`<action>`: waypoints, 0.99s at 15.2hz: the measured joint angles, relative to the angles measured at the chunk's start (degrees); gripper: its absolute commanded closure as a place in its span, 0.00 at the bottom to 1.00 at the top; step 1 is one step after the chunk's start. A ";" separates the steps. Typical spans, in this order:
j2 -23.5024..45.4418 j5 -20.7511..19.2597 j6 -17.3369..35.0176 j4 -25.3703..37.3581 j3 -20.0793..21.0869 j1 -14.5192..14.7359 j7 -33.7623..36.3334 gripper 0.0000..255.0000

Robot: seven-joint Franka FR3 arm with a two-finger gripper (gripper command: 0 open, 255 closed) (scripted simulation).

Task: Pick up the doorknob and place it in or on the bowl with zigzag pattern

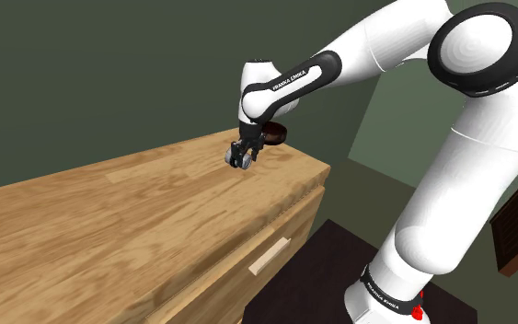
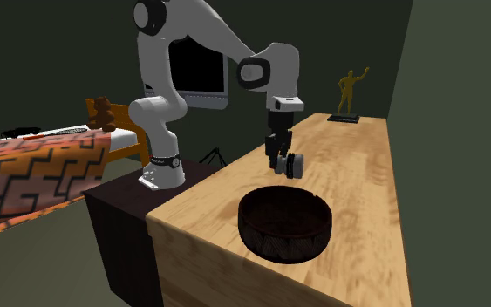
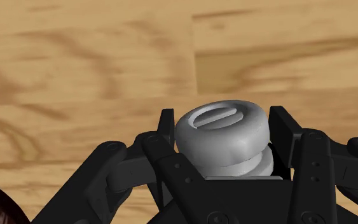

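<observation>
Well, my gripper (image 3: pixel 224 129) clamps the rounded doorknob (image 3: pixel 220 145), so a jerky carry to the bowl (image 2: pixel 278 246) beside it risks slippage.

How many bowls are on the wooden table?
1. The dark bowl sits near the table's end, close to the grey doorknob held by the fingers.

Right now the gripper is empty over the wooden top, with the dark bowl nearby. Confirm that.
Not empty: the wrist view shows the gripper shut on the grey doorknob. The rest is right: it is over the wooden top, with the dark bowl nearby.
</observation>
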 measured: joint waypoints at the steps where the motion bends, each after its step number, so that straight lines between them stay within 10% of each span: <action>1: 0.00 0.00 0.00 0.00 0.00 0.00 0.00 1.00; 15: -2.55 0.48 -5.22 2.70 0.02 0.02 -0.66 1.00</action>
